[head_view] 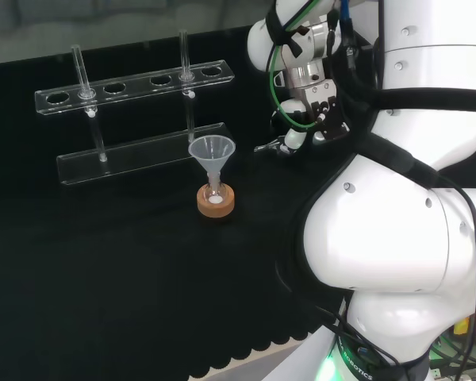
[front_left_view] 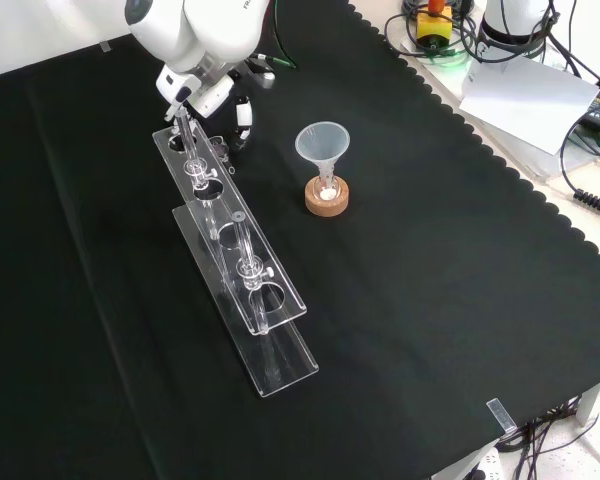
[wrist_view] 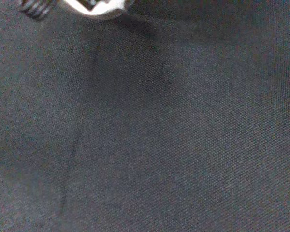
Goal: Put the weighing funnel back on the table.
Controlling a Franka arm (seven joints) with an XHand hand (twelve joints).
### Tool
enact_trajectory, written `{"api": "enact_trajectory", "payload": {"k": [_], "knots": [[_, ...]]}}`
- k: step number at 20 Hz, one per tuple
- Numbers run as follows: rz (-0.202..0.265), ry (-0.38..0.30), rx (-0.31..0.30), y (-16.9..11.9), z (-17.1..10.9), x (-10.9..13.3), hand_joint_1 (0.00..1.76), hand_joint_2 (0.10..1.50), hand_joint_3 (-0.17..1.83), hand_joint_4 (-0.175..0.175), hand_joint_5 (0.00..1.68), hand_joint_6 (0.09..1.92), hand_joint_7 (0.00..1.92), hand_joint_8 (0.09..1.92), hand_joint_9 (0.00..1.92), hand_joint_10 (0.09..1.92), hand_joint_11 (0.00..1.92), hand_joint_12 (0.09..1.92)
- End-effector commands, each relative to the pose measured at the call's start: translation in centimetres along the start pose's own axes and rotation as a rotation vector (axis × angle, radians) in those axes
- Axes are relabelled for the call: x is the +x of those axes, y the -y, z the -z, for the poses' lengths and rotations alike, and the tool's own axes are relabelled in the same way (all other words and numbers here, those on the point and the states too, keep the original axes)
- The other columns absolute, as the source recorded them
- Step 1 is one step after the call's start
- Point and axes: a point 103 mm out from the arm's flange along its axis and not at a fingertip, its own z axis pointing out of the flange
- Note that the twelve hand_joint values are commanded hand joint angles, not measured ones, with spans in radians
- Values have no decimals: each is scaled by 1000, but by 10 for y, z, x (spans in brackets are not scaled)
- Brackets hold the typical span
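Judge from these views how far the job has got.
Done: the hand is down near the cloth, which the wrist view shows close. In hand: a small pale piece at the hand, perhaps the weighing funnel; held or released, unclear. Left: letting go, withdrawing.

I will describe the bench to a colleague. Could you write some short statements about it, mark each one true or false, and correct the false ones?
1. The funnel stands mouth up with its stem in a small flask on a cork ring. True.
2. The clear rack holds four test tubes. False: two test tubes stand in it, and the other holes are empty.
3. In the head view, the hand is to the right of the rack, low over the cloth. True.
4. The cork ring stands on the rack's lower shelf. False: it stands on the black cloth, apart from the rack.
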Motion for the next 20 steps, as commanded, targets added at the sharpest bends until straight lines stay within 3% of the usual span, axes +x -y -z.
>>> {"api": "enact_trajectory", "payload": {"k": [1,4,8,12,20], "knots": [[1,23,14,12,9,-2,831,695,576,-26,268,145,3,298,87,630,3,1225],[3,15,-1,22,17,-4,821,691,568,-29,225,87,0,176,25,627,0,1183],[2,-5,-45,40,29,-7,806,679,560,-30,194,87,2,151,11,629,0,1181],[3,-34,-112,66,42,-8,792,676,550,-31,203,87,48,208,84,655,0,1285],[-30,-49,-157,106,62,0,772,673,555,-34,259,87,40,414,168,664,0,1418]]}}
